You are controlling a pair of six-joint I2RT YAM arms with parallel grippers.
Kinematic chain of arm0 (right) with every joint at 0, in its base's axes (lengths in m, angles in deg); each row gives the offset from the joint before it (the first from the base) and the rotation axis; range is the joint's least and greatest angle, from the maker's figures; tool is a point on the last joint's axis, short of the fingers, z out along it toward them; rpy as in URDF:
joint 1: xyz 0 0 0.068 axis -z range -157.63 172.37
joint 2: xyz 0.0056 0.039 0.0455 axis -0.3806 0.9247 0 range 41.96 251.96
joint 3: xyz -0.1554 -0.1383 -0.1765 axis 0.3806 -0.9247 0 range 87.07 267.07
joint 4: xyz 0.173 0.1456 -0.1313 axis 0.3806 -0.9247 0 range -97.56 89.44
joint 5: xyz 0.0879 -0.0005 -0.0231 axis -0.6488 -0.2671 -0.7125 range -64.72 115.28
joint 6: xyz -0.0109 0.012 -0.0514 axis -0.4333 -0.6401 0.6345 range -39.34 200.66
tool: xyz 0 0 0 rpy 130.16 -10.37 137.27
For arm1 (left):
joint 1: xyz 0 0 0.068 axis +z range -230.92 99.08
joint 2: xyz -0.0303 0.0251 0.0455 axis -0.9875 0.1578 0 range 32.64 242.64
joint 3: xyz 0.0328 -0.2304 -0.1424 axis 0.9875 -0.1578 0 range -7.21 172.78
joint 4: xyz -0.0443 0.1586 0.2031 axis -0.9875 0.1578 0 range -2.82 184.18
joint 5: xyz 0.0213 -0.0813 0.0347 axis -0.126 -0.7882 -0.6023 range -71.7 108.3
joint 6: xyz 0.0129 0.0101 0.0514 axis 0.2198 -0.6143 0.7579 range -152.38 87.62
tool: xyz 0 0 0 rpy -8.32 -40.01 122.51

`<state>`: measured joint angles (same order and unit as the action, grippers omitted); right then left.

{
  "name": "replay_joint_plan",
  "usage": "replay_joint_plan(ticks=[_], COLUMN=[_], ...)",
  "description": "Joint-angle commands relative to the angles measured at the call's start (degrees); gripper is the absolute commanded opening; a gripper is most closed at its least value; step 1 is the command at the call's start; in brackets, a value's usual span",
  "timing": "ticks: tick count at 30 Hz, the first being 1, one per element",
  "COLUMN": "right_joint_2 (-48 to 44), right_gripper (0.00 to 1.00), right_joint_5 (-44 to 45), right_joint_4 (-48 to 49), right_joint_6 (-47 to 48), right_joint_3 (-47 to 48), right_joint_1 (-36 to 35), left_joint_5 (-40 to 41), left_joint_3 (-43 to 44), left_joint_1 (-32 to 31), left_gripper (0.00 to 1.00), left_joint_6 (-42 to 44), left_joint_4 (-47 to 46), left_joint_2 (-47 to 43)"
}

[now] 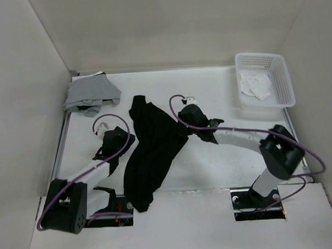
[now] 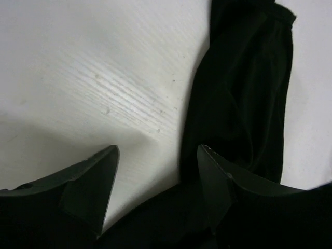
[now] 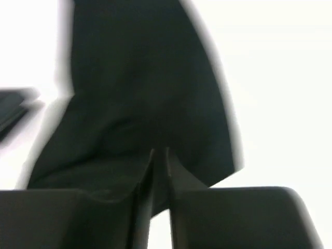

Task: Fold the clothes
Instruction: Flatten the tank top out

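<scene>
Left gripper (image 2: 158, 150): fingers spread wide, bare white table (image 2: 104, 78) showing between them, nothing pinched. Its right-hand finger (image 2: 218, 176) sits against the edge of the black garment (image 2: 244, 93); dark cloth also fills the bottom of that wrist view.

Right gripper (image 3: 160, 151): fingers drawn close, only a thin slit between them, tips over black fabric. The view is blurred, so I cannot tell whether any cloth is nipped in the slit or whether the claw is free of it.

Top view, near edge: both arm bases are bolted at the front. The left arm (image 1: 96, 169) reaches forward just left of the black garment; the right arm (image 1: 238, 138) reaches across from the right to the garment's right edge at mid-table.

Black garment: a long rumpled strip lying on the table, from just beside the left base at the near edge, slanting up to the middle of the far half. Not neatly folded.

Far left corner: grey garment (image 1: 90, 94), loosely heaped, well apart from both grippers.

Far right corner: white basket (image 1: 286, 80) with a crumpled white cloth (image 1: 255, 86) inside.
</scene>
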<state>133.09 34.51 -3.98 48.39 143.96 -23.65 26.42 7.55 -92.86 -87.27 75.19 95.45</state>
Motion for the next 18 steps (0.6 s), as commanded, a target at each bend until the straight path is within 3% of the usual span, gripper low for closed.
replay_joint_plan(ticks=[1,4,8,10,11,13,16,18], right_joint_2=[9.1,11.8,13.1,15.0,15.2,15.8,11.8,5.7], right_gripper=[0.45,0.52,0.51,0.37,0.35,0.16,0.00,0.00], right_joint_5=[2.5,2.6,2.9,0.7,0.3,-2.6,-0.5,3.1], right_joint_4=[-0.9,-1.1,-0.9,-1.3,-1.3,-0.6,2.6,4.2], right_joint_6=[-1.8,-2.9,-4.5,-4.5,-4.5,-5.2,-5.3,-4.3], right_joint_3=[2.5,2.6,3.1,4.5,4.7,5.1,3.1,1.1], right_joint_1=[5.0,5.4,5.6,5.6,5.6,5.8,5.7,5.4], left_joint_5=[-1.6,-2.9,-3.5,-4.9,-5.3,-6.3,-5.8,-5.3], left_joint_3=[5.5,7.4,10.4,12.2,12.6,14.1,14.2,13.5], left_joint_1=[-3.6,-4.6,-4.7,-4.7,-4.7,-4.7,-5.6,-6.2], left_gripper=[0.59,0.54,0.48,0.29,0.25,0.10,0.02,0.00], left_joint_6=[2.6,2.6,1.8,0.9,0.8,-0.6,-1.6,-1.8], left_joint_4=[-6.5,-11.3,-16.1,-18.8,-19.2,-20.3,-20.8,-20.1], left_joint_2=[11.5,17.9,24.8,28.5,29.3,31.1,27.7,22.0])
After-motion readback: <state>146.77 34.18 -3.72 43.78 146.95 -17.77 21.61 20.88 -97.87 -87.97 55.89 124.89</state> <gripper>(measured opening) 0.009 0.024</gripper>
